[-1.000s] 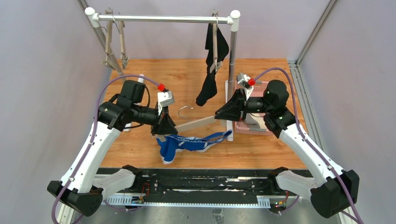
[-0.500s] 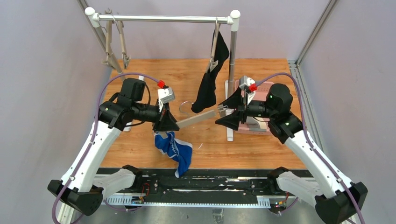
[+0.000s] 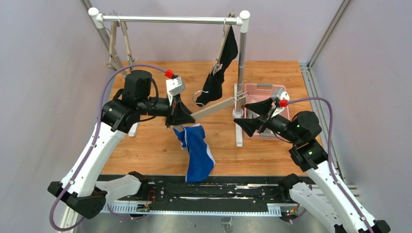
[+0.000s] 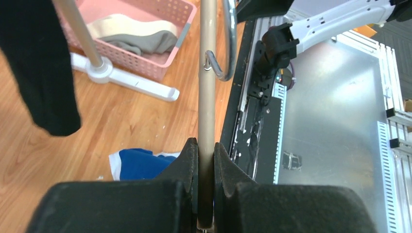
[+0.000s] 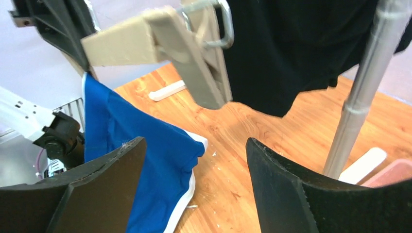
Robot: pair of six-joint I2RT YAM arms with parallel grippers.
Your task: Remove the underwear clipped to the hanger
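Now — clamping hanger (image 3: 214, 108) in left gripper (image 4: 206, 148) | dangling blue briefs (image 3: 198, 153) from it | holding right gripper (image 5: 195, 143) spread, near clip (image 5: 204, 73)

Pink basket (image 3: 265, 86) beside rack post (image 3: 241, 58) on wooden table (image 3: 145, 150)

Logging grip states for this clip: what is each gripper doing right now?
Left gripper: closed on the bar of the beige hanger.
Right gripper: open, holding nothing.
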